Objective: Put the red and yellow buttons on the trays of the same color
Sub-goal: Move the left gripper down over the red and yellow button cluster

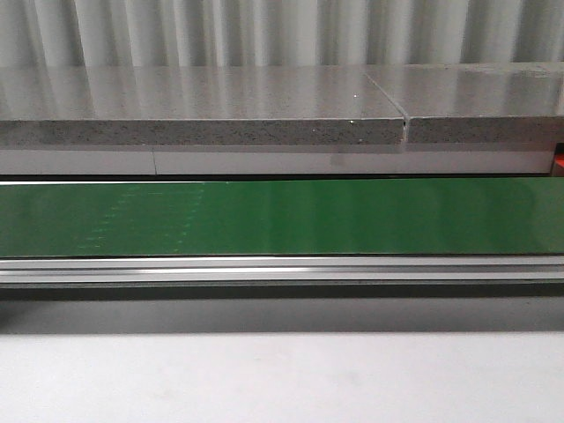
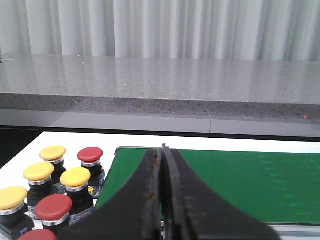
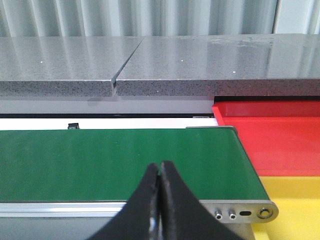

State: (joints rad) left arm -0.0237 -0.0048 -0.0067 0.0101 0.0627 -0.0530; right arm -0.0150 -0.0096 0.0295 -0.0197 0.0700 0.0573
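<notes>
I see my left gripper (image 2: 164, 150) pressed together, empty, red and yellow buttons (image 2: 55, 185) clustered beside it; right gripper (image 3: 159, 167) likewise, red tray (image 3: 280, 137) and yellow tray (image 3: 295, 200) alongside.

Industrial-style test bench, likely a lab or factory mock-up. Green conveyor belt (image 1: 282, 216) with aluminium side rail (image 1: 282, 269) runs across a white table (image 1: 282, 379). Grey speckled stone-look counter (image 1: 203, 106) behind, corrugated metal-looking wall panelling (image 1: 282, 31) at the back. Push-button switches (image 2: 55, 185) and red tray (image 3: 272, 137), yellow tray (image 3: 295, 200) at the belt ends.
</notes>
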